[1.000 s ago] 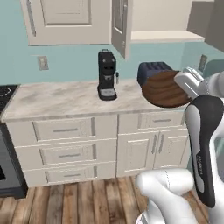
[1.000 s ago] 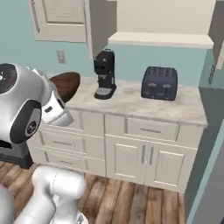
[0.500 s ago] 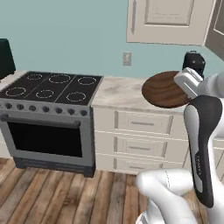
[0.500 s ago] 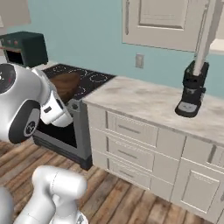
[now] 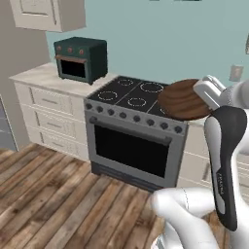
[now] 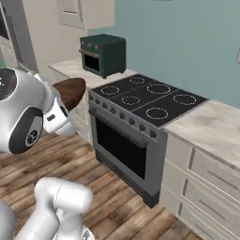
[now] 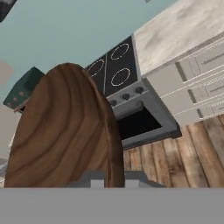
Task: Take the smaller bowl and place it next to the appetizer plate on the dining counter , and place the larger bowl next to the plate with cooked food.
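Moved: whole view swung since the earlier frame; coffee machine gone from sight, stove (image 5: pixel 136 126) now ahead.
Left of stove: one dark green toaster oven (image 5: pixel 80 59) on the worktop (image 5: pixel 36 75).
Right of stove: drawers (image 6: pixel 206 180).
Bowl (image 5: pixel 182 99): one, dark brown wood, grained, shallow, above the stove's right edge.
Gripper (image 5: pixel 210 93): jaws clamped on the bowl's rim.

From behind the arm on its left, the stove (image 5: pixel 136 121) is looked down on at mid distance, with the toaster oven (image 5: pixel 80 60) seen beyond on the left desk (image 5: pixel 36 75). From the right rear, the same stove (image 6: pixel 140 122) and toaster oven (image 6: pixel 103 54) are taken in from the other side, the plank floor (image 6: pixel 112 197) being shared too. From the hand, the bowl (image 7: pixel 61 135) is viewed very close, the stove (image 7: pixel 118 83) tilted behind it.
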Controlling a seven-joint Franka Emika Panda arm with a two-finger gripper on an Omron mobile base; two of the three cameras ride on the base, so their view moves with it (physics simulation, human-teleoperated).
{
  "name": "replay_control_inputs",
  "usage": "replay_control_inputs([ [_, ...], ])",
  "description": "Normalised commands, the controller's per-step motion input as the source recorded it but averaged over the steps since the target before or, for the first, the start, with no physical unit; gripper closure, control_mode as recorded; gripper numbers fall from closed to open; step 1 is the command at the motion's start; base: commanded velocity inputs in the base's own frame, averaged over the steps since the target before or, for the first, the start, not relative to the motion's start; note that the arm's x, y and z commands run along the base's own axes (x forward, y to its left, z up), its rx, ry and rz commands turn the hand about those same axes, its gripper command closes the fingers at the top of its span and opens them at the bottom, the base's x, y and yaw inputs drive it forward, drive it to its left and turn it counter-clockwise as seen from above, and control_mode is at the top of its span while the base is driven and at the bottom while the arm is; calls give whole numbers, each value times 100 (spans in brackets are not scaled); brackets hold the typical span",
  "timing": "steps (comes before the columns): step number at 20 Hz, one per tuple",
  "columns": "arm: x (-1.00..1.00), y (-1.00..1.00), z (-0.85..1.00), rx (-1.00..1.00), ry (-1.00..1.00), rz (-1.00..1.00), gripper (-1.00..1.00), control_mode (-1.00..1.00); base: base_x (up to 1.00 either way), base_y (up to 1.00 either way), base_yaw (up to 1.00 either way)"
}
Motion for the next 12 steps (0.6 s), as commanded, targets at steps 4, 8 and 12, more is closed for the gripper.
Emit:
replay_control_inputs([
  [4, 0, 0, 0, 0, 0, 0, 100, 100, 42, 87, 52],
  [8, 0, 0, 0, 0, 0, 0, 100, 100, 50, 83, 50],
  [12, 0, 0, 0, 0, 0, 0, 100, 100, 63, 78, 45],
])
